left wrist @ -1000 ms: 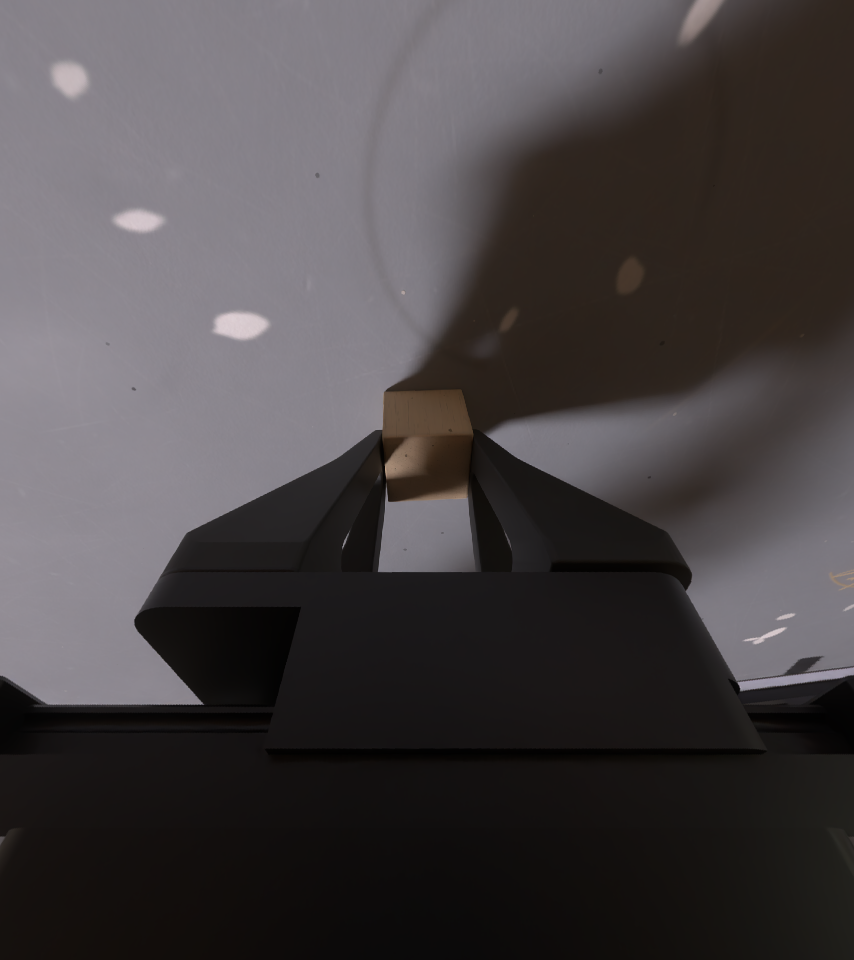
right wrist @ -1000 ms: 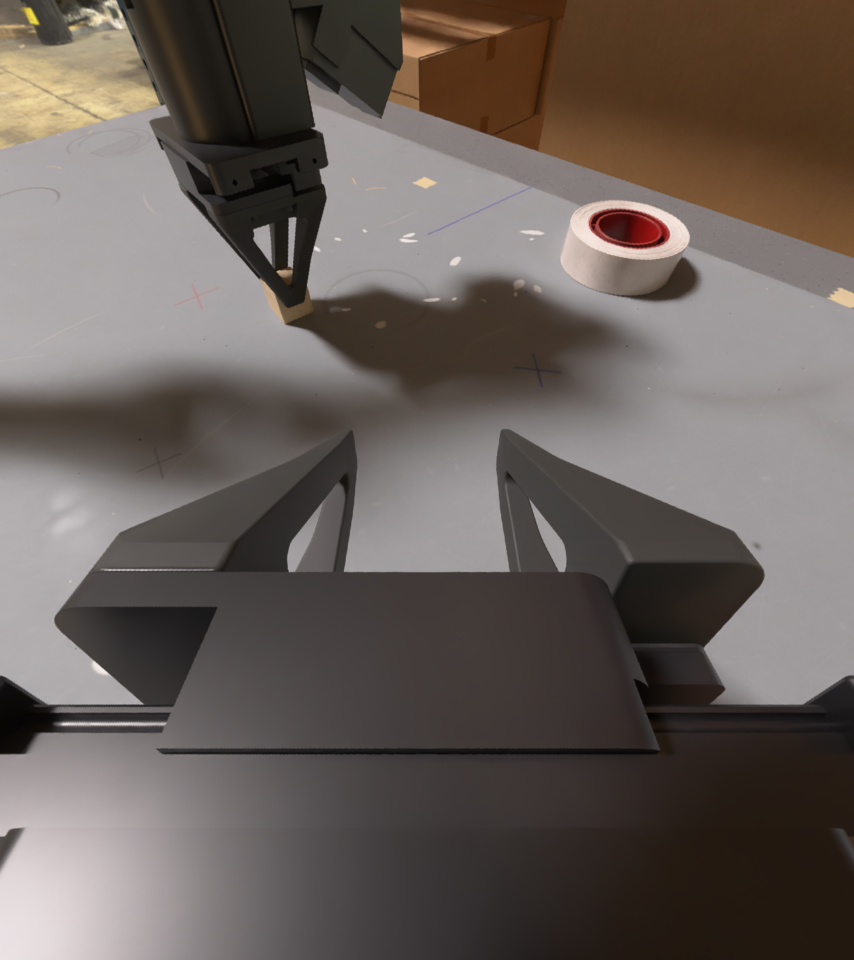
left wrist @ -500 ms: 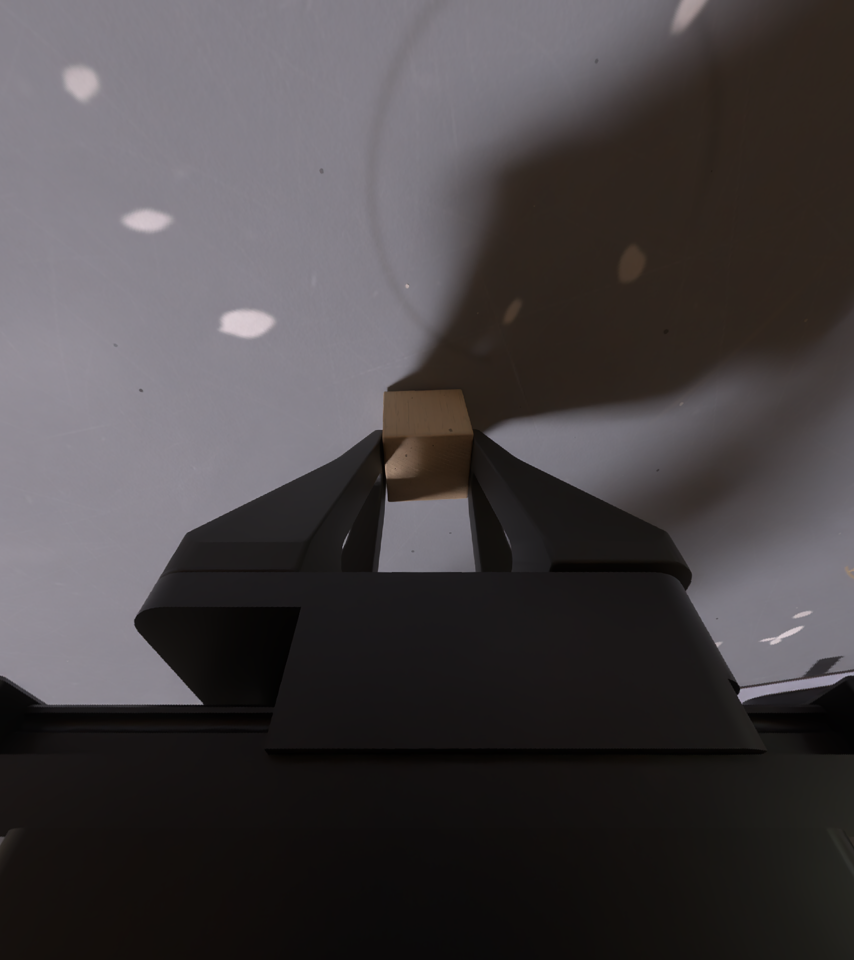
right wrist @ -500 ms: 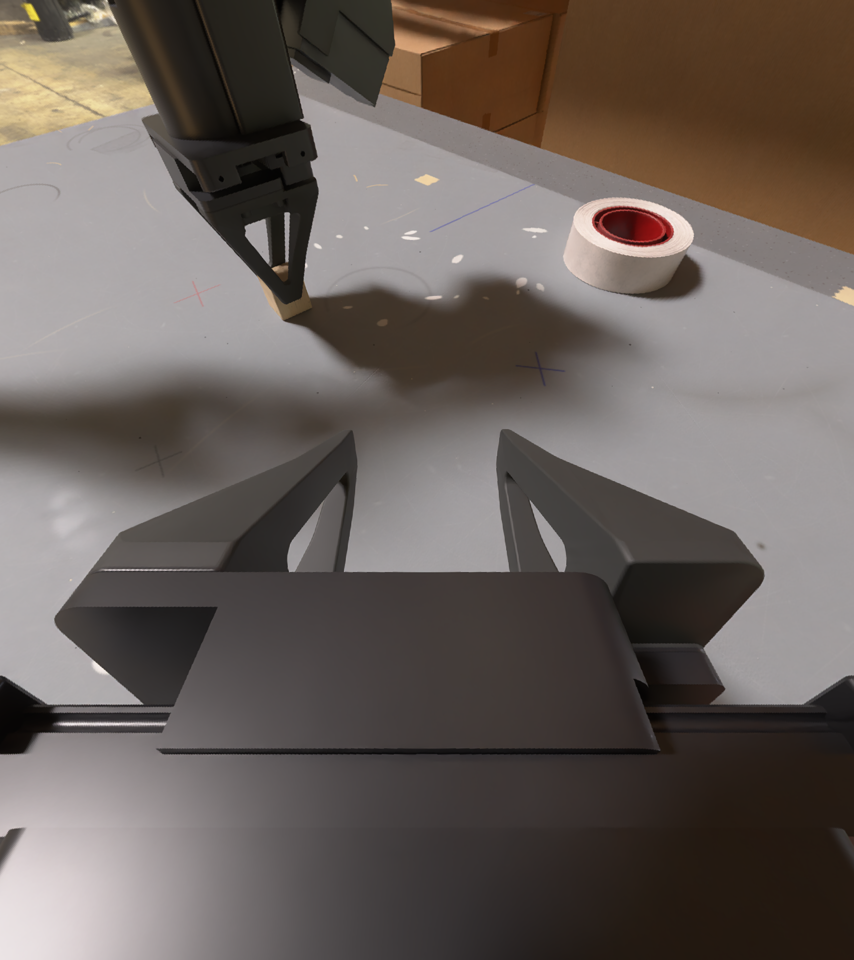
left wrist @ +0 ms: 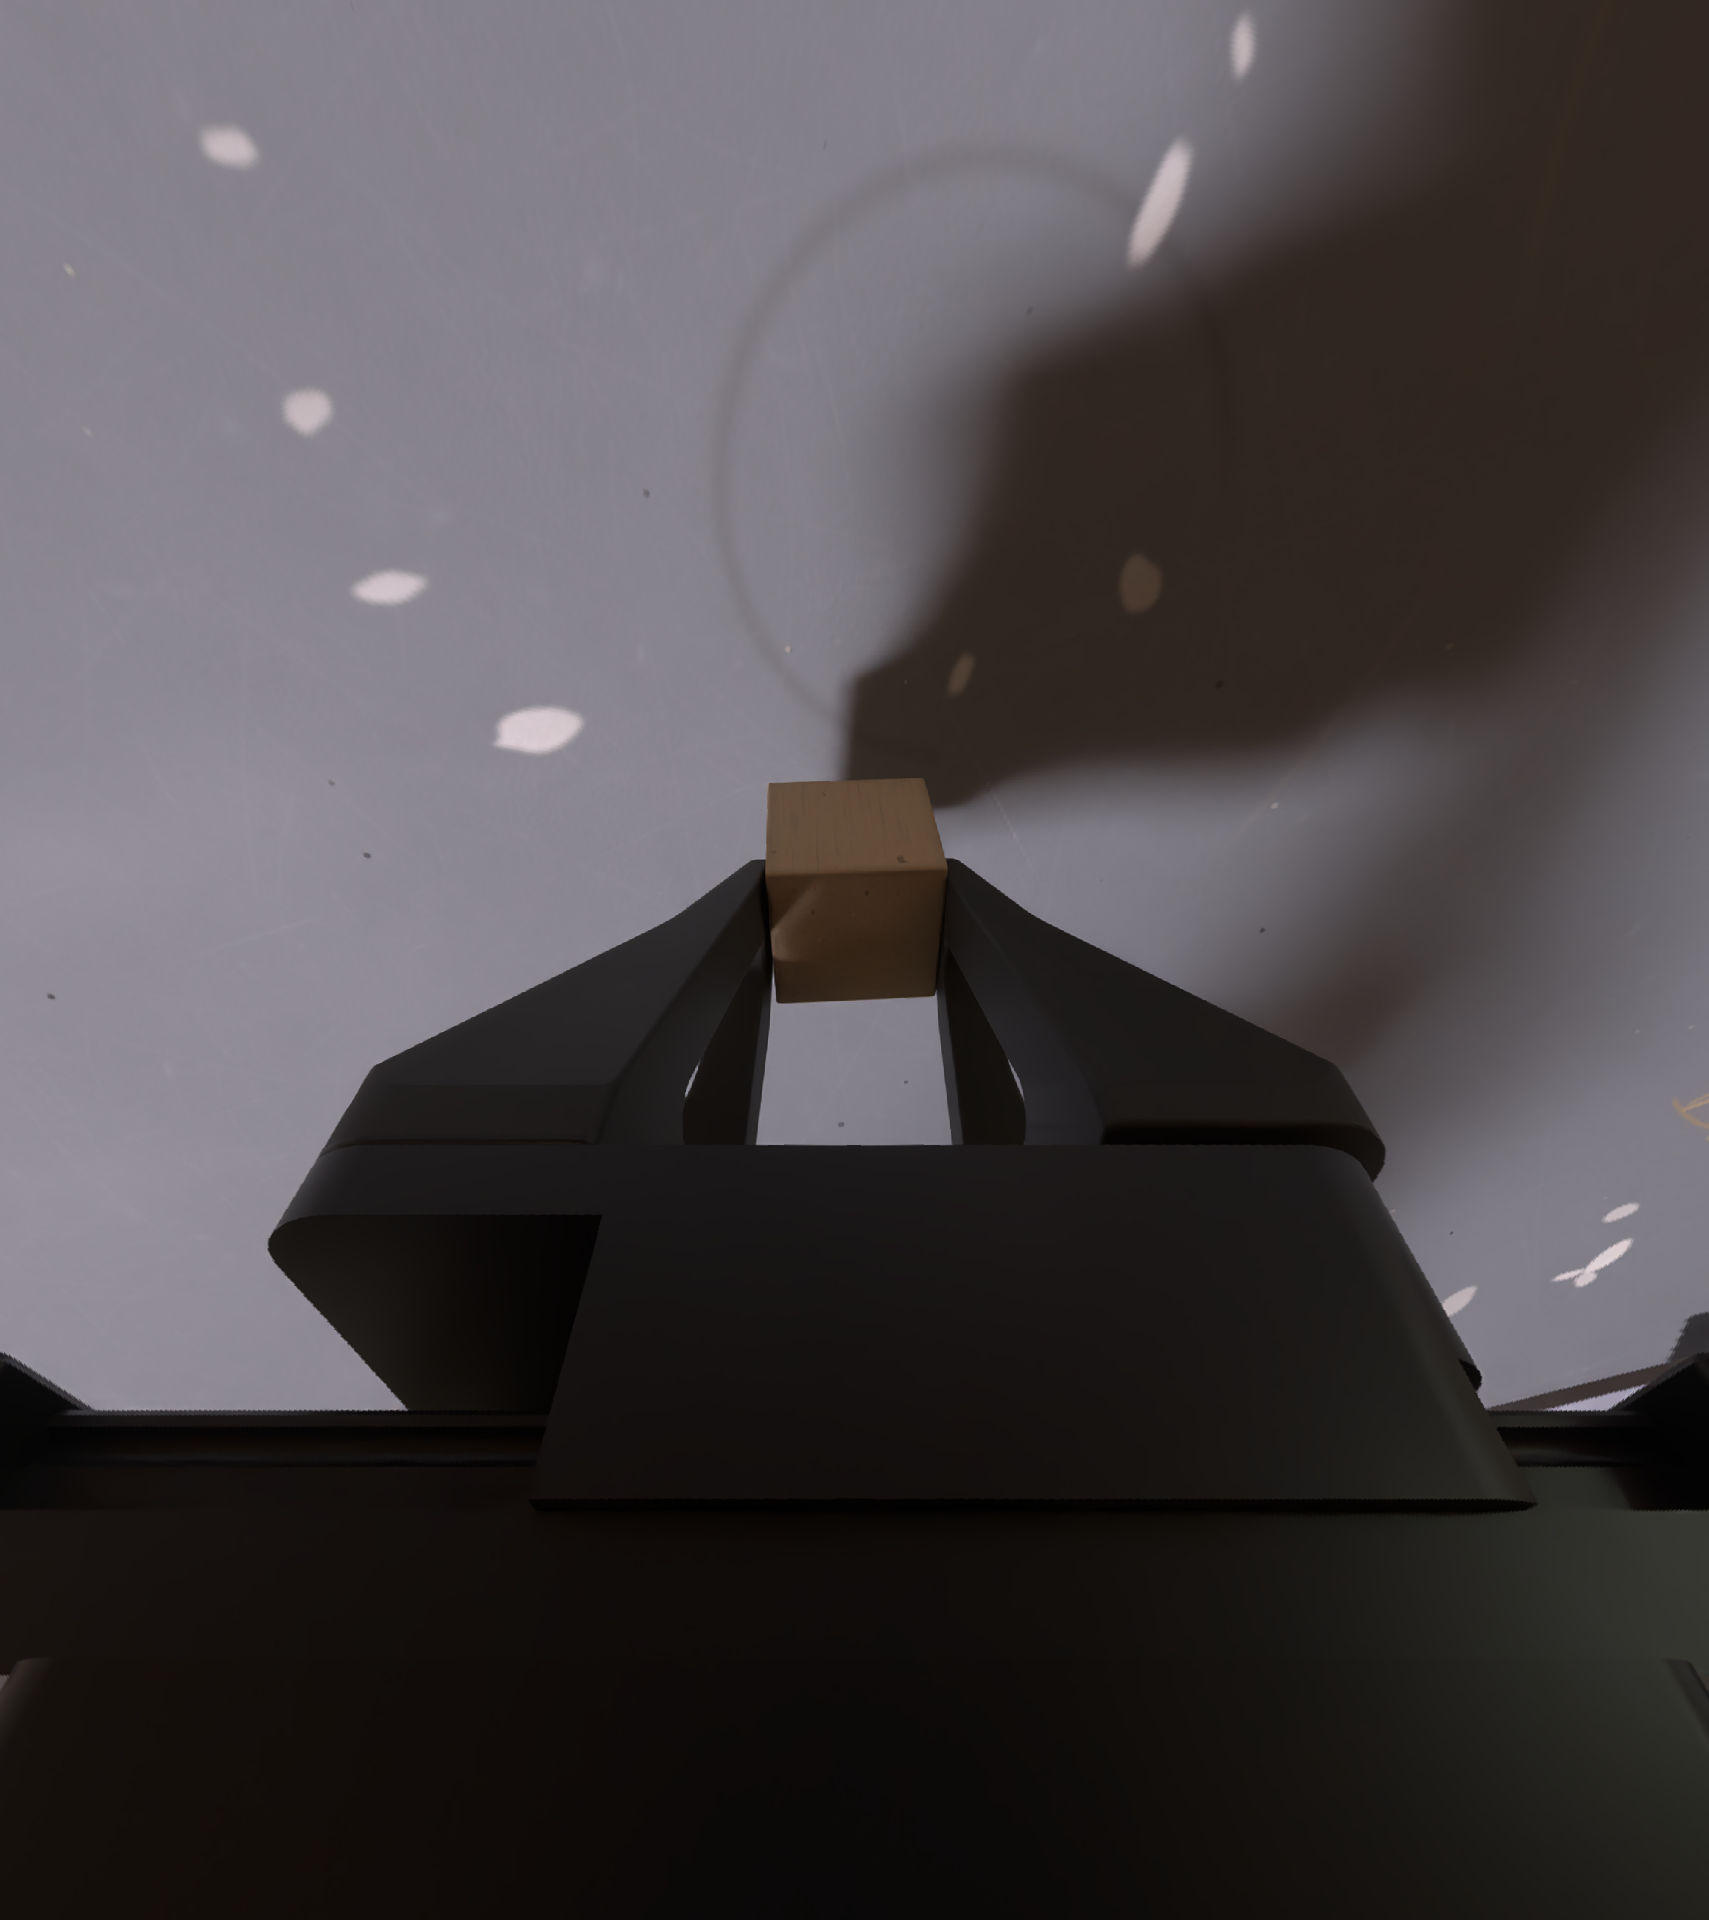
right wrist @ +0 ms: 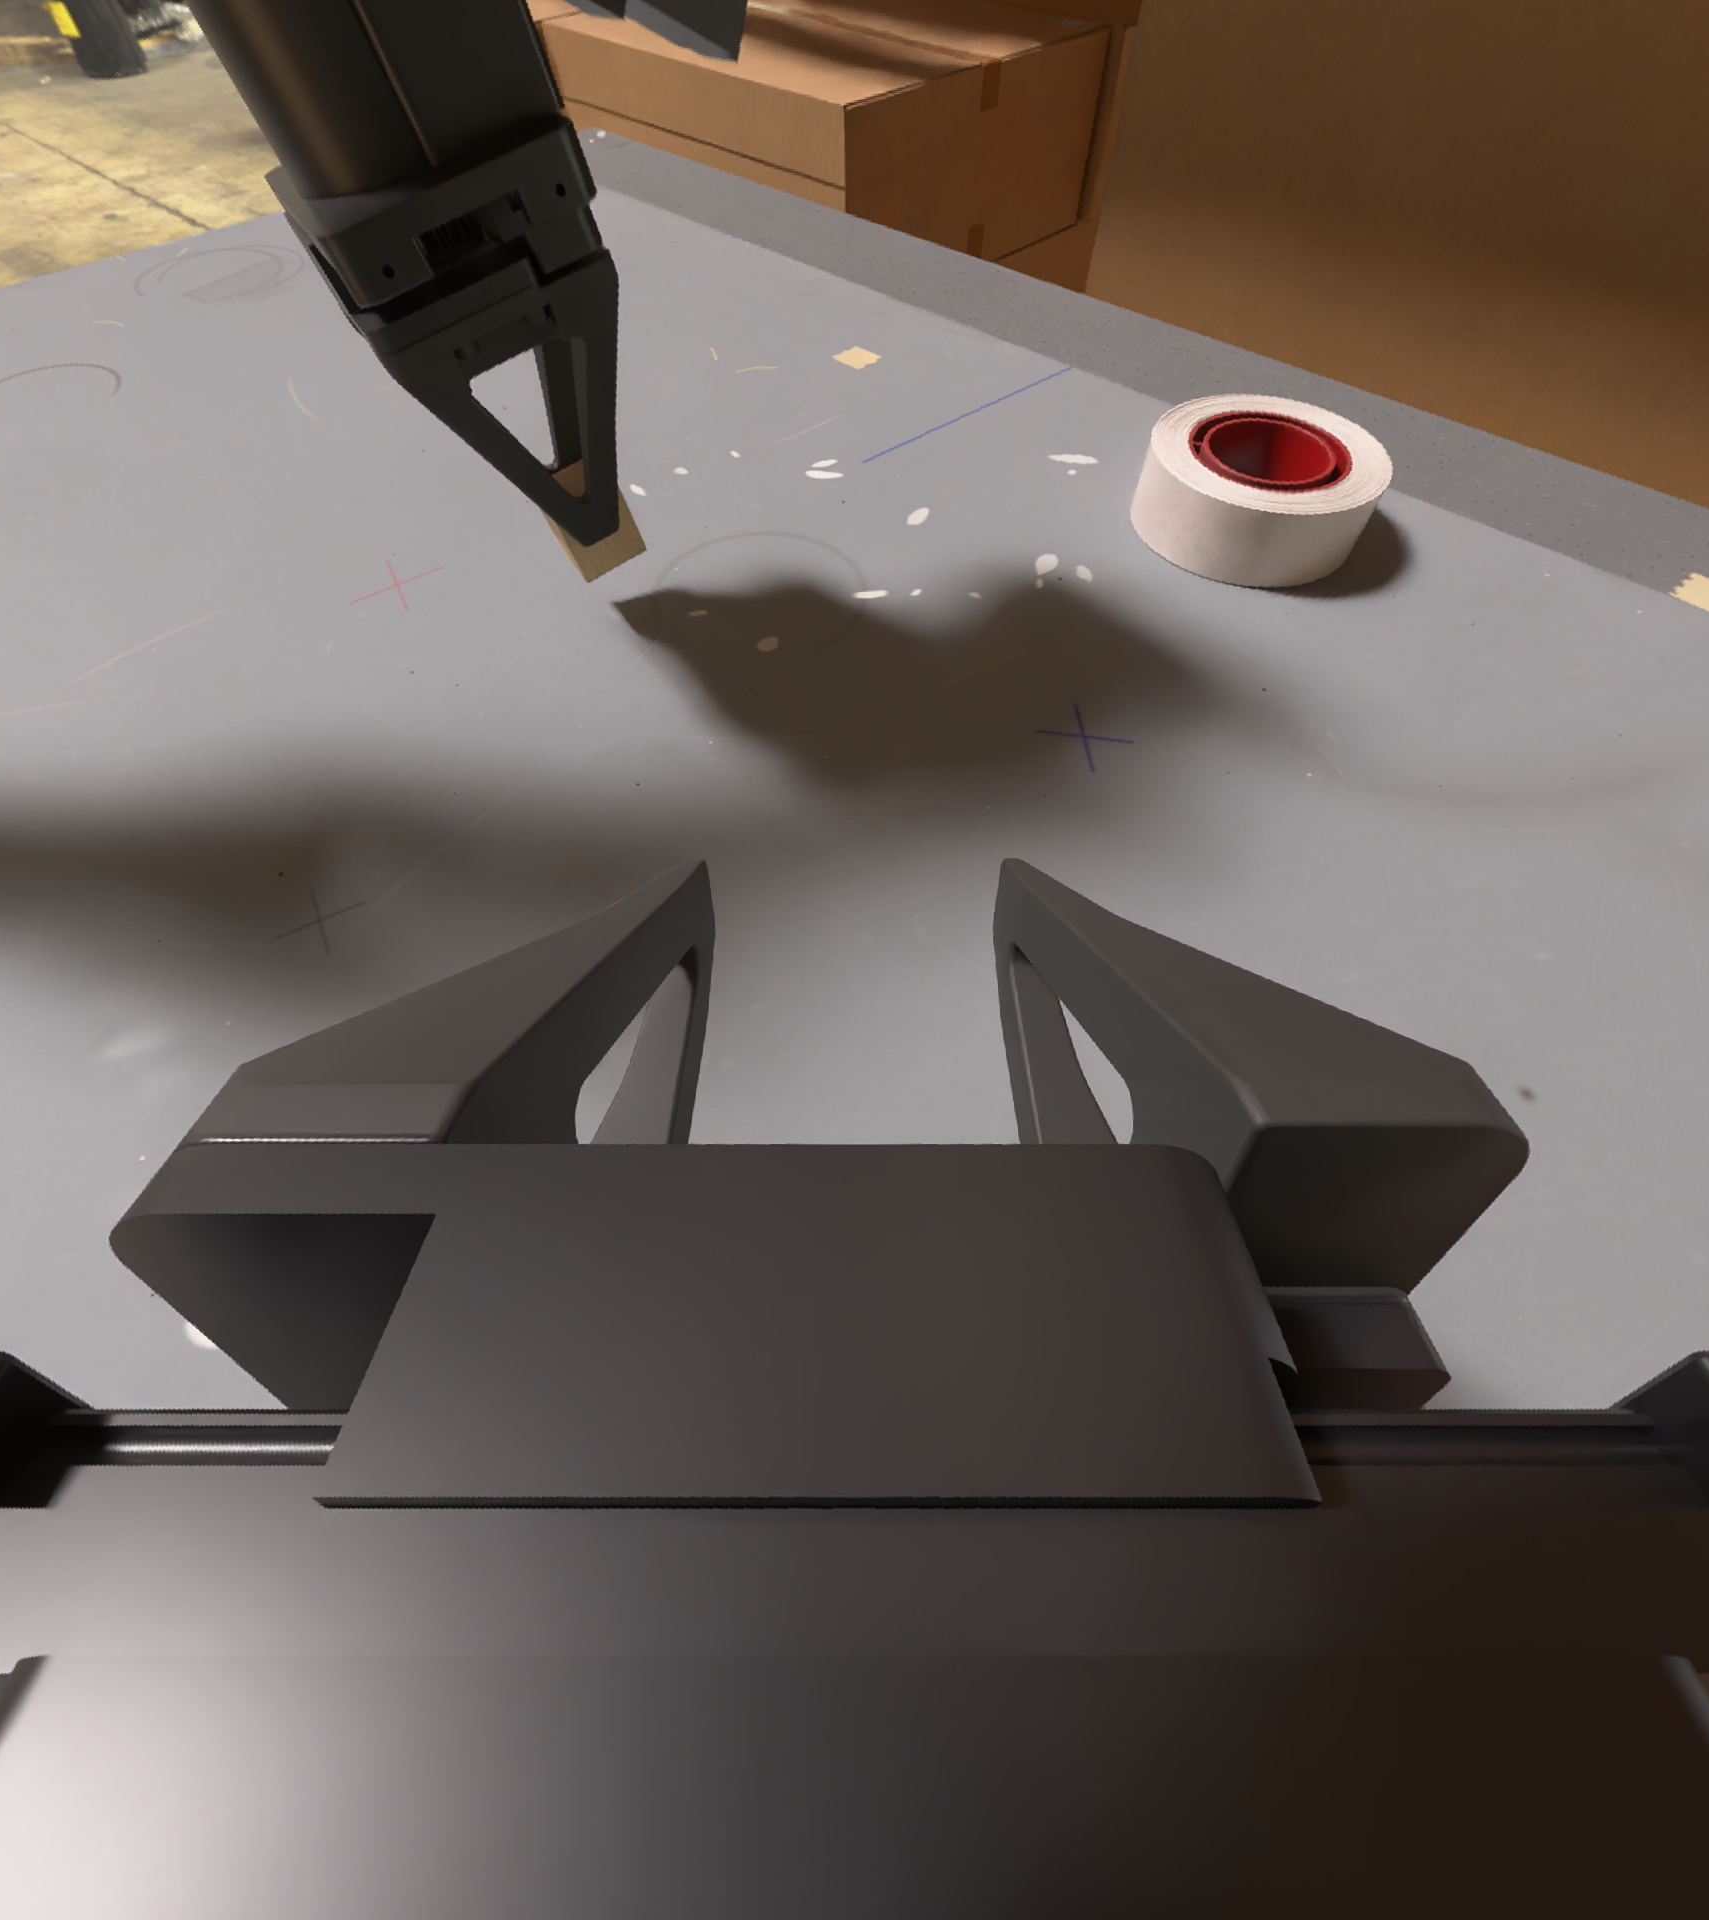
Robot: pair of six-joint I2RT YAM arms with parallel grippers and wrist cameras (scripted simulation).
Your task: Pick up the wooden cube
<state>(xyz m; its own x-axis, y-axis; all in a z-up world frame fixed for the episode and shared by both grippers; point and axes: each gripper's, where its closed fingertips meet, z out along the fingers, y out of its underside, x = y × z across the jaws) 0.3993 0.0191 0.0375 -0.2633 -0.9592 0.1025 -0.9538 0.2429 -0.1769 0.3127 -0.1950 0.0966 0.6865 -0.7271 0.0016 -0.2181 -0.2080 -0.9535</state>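
The left end effector [left wrist: 852, 883] clamps the wooden cube [left wrist: 852, 904] at frame centre, clear of the counter [left wrist: 310, 831]; the right end effector [right wrist: 855, 883] stands apart.

Wooden cube [right wrist: 601, 545] above table [right wrist: 206, 665], tape roll [right wrist: 1255, 499] well right, boxes [right wrist: 829, 114] behind

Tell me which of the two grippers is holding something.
The left gripper: its fingers are shut on the wooden cube, lifted clear of the grey table. The right gripper is open and empty.
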